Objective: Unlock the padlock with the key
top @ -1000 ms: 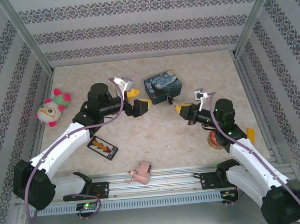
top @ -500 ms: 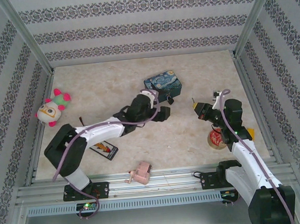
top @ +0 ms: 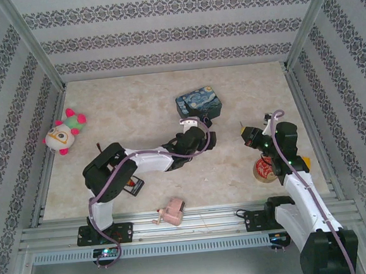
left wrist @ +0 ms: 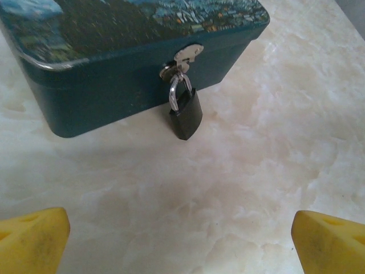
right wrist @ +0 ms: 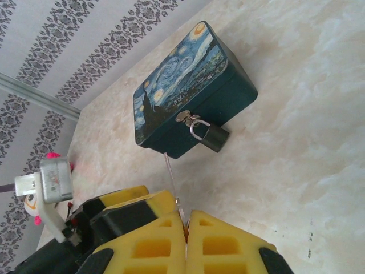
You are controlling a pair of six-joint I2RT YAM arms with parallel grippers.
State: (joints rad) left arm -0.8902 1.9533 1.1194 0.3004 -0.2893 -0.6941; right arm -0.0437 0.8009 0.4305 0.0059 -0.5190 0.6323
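The small black padlock hangs by its metal shackle from the hasp on the front of the blue painted tin. Its body rests on the table. My left gripper is wide open just in front of it, one yellow fingertip at each lower corner and bare table between. My right gripper is shut on the key, whose thin blade sticks out toward the tin and the padlock, well short of both. From above, the left gripper is by the tin and the right gripper stands off to the right.
A plush toy lies at the far left. A pink gadget sits near the front rail. A brown round object is beside the right arm, and a dark card lies by the left arm's base. Patterned walls enclose the table.
The left arm has swung right and stretched low toward the tin's front, still open. The right gripper has drawn back to the right from the tin, the key still in it.
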